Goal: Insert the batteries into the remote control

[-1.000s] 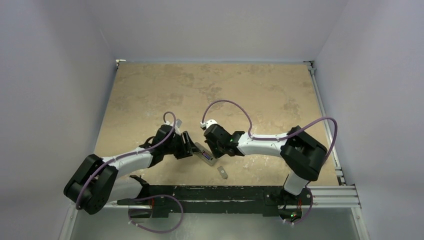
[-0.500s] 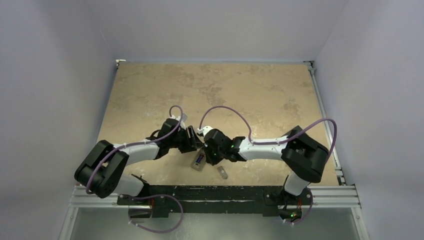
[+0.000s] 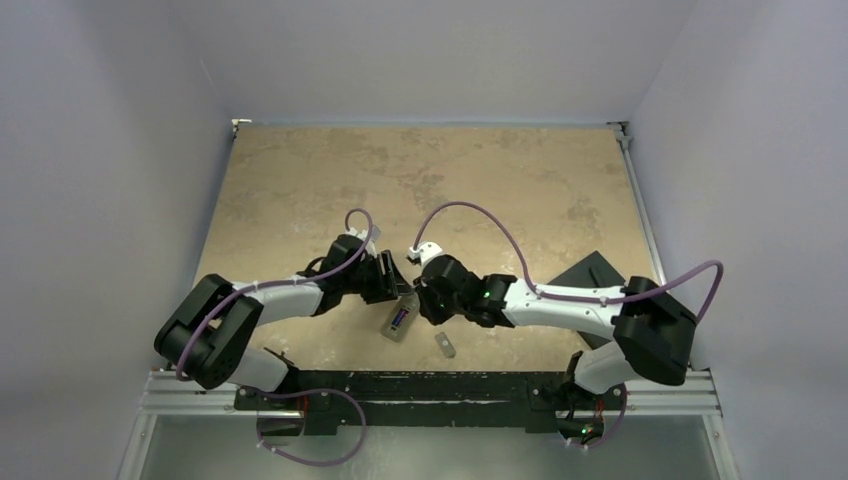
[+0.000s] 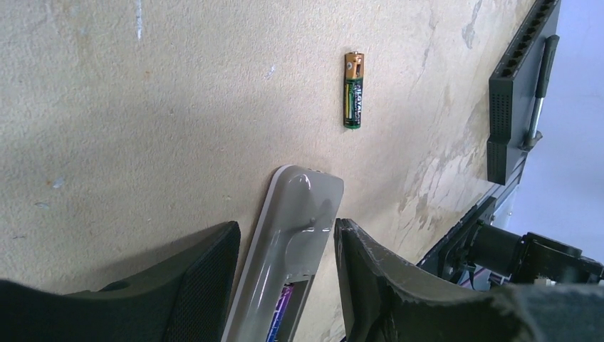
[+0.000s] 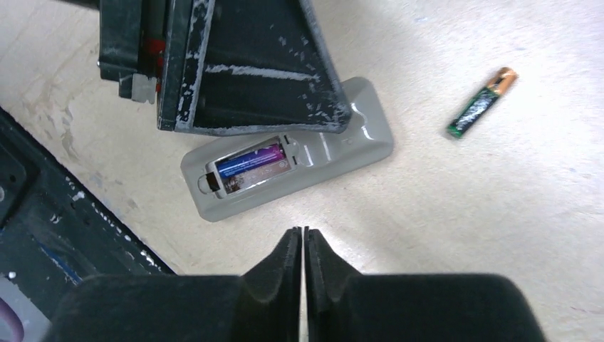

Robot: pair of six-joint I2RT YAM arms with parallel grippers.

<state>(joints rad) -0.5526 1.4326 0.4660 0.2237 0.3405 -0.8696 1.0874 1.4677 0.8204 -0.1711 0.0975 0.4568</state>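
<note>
The remote control (image 3: pixel 398 322) (image 5: pixel 335 153) lies grey underside up near the table's front edge. The purple battery (image 5: pixel 249 160) (image 4: pixel 281 313) sits in its recess. The dark battery with the brassy end (image 4: pixel 353 89) (image 5: pixel 481 103) lies loose on the table beyond the remote's closed end. My left gripper (image 4: pixel 285 224) (image 3: pixel 392 288) is open and straddles that end. One finger (image 4: pixel 377 285) is against a long edge; a small gap shows at the other. My right gripper (image 5: pixel 304 231) (image 3: pixel 422 305) is shut on nothing, just short of the remote's near side.
A small flat grey cover piece (image 3: pixel 446 345) lies right of the remote, close to the black rail (image 3: pixel 420 385) along the table's front. A larger flat black slab (image 3: pixel 590 272) rests at the right, partly behind my right arm.
The remote has swung round and slid toward the front edge. My left gripper has shifted slightly back from that edge. My right arm's base has swung right, uncovering the black slab.
</note>
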